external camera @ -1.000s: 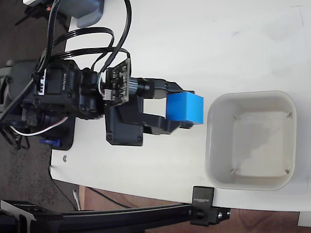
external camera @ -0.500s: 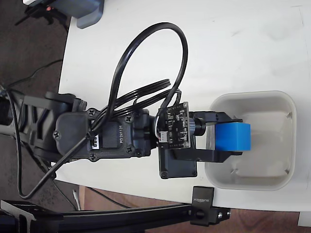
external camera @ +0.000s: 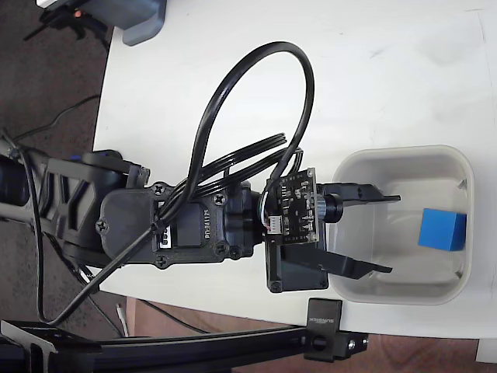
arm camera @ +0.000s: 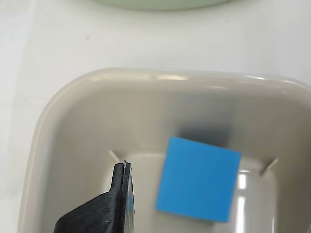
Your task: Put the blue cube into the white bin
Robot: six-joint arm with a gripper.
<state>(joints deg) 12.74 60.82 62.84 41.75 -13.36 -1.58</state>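
Inside the white bin (external camera: pixel 349 167), near its right wall in the fixed view, I see the blue cube (external camera: pixel 442 229) lying on the floor of the bin. The gripper (external camera: pixel 388 233) is released, its two fingers spread wide over the left part of the bin, apart from the cube. The bin stands on the white bench (external camera: pixel 311 70).

My arm (external camera: pixel 155 225) reaches rightward in the fixed view, cables (external camera: pixel 248 109) looping above my wrist. My end effector (external camera: pixel 392 233) has its two black fingers (external camera: pixel 361 191) spread wide apart, gripping nothing between them.
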